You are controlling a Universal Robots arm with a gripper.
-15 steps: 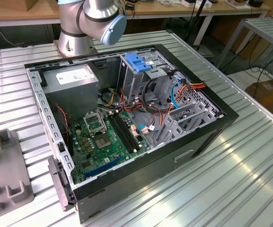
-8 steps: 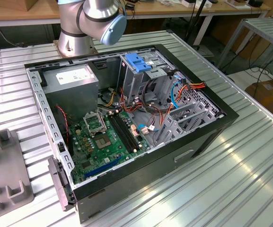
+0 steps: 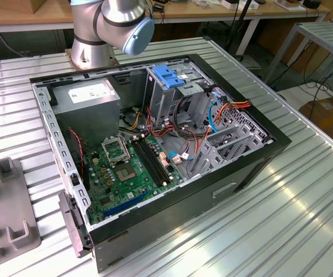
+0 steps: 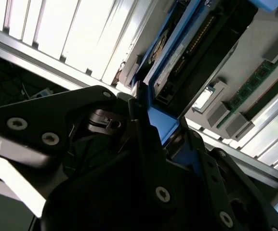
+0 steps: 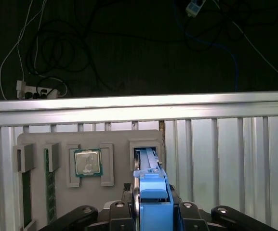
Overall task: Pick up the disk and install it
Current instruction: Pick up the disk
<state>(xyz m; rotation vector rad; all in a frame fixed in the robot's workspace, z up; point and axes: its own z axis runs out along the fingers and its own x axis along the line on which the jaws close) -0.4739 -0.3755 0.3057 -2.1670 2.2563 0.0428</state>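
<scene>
Jaws are clamped narrow on the blue plastic end of the disk [image 5: 147, 161]. In the first wrist view that blue piece sits squeezed right between them, and in the second wrist view one jaw lies flat against it. The disk stands on edge with its far end down in a slot of the grey fixture tray [image 5: 114, 137]. Honestly I can't tell whether it's fully seated or lifted a little. The second wrist view gives me its label side [image 4: 177, 57] with a blue rail along the edge.

Just beside the disk's slot, a CPU [image 5: 87, 162] lies in its own pocket, and past that are memory sticks [image 5: 49, 185] in theirs. The tray lies on the ribbed metal tabletop [image 5: 225, 144], and beyond the tabletop's edge there's dark floor with loose cables [image 5: 57, 48].

In the exterior view the tray [image 3: 16, 208] is at the exterior view's left, roughly 8 o'clock from the open computer case [image 3: 212, 190]. Inside the case:
- the motherboard [image 3: 126, 173] is around 7 o'clock
- the grey power supply box [image 3: 88, 95] is at 11
- the metal drive cage with the blue handle [image 3: 169, 75] is near 12

The arm's base [image 3: 111, 23] stands at about 11 o'clock, just behind the case.
</scene>
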